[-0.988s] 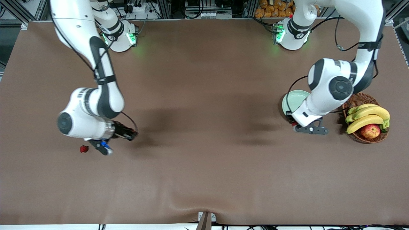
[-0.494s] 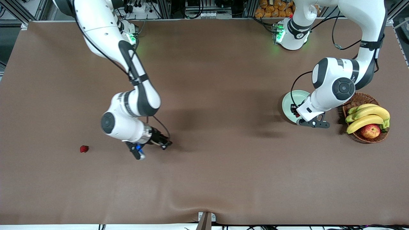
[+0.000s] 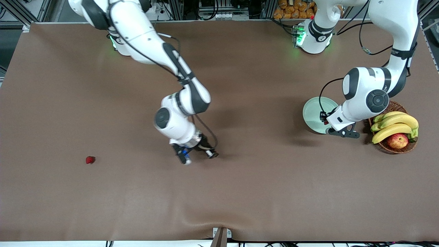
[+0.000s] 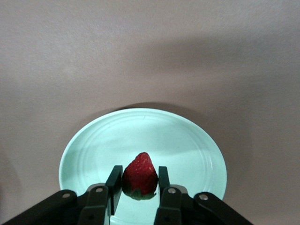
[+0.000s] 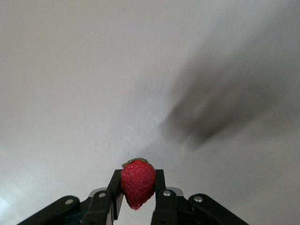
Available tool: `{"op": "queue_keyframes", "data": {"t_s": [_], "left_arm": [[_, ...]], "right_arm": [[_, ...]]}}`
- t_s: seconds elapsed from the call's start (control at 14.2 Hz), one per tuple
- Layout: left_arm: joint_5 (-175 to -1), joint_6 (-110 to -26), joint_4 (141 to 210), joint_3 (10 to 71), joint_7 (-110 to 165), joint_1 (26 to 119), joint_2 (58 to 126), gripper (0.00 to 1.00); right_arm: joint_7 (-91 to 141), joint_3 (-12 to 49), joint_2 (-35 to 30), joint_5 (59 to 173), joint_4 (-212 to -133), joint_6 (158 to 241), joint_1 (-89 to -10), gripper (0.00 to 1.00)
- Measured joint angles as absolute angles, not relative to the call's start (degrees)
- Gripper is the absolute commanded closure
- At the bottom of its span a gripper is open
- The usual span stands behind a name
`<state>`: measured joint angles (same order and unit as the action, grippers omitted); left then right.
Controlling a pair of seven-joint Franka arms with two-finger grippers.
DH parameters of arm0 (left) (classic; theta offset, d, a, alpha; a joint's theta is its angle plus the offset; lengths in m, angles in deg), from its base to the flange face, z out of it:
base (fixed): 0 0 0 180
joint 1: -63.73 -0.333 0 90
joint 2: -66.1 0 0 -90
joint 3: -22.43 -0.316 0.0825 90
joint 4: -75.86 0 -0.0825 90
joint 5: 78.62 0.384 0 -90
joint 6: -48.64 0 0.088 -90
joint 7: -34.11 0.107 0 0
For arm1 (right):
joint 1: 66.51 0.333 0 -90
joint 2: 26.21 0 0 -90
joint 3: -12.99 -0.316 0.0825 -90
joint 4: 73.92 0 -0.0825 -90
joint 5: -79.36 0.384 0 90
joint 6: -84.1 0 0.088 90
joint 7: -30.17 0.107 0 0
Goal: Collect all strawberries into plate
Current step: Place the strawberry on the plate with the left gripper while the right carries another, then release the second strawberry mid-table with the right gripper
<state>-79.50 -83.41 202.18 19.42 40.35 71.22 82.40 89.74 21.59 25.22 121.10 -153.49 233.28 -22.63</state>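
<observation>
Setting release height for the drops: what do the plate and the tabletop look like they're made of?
The plate looks like glazed ceramic or glossy melamine; which one cannot be told. It is pale mint, smooth, with soft sheen and faint rings inside its raised rim. The tabletop seems a matte brown cloth or soft mat: no glare, and a shallow wrinkle near the front edge.
</observation>
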Motion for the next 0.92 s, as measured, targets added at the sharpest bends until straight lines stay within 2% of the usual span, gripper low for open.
{"op": "queue_keyframes", "data": {"t_s": [0.14,0.21,0.28,0.35,0.42,0.56,0.63,0.92], "left_arm": [[-79.5,-84.0,202.2,19.8,40.3,71.3,83.6,0.32],[-79.5,-84.1,202.2,19.9,40.3,71.3,83.9,0.14],[-79.5,-84.1,202.2,19.9,40.3,71.3,84.2,0.0],[-79.5,-84.1,202.2,19.9,40.3,71.3,84.4,0.0],[-79.5,-84.1,202.2,20.0,40.3,71.4,84.4,0.0],[-79.5,-84.0,201.7,21.1,39.4,71.6,84.0,0.0],[-79.5,-83.6,201.2,21.9,38.0,71.7,83.5,0.0],[-79.5,-75.5,193.6,25.8,31.3,72.1,80.7,0.0]], "right_arm": [[91.9,21.6,27.7,121.1,-152.1,236.2,-20.1,1.0],[92.6,21.6,28.4,121.1,-151.6,237.1,-19.2,1.0],[93.0,21.6,28.9,121.1,-151.4,237.7,-18.5,1.0],[93.5,21.6,29.1,121.1,-151.2,237.9,-18.1,0.93],[93.8,21.6,29.2,121.1,-151.0,237.9,-17.9,0.74],[93.9,21.6,29.2,121.1,-150.8,237.9,-17.8,0.13],[93.9,21.6,29.2,121.0,-150.8,237.9,-17.7,0.0],[93.9,21.8,29.3,120.3,-150.8,240.0,-16.8,0.0]]}}
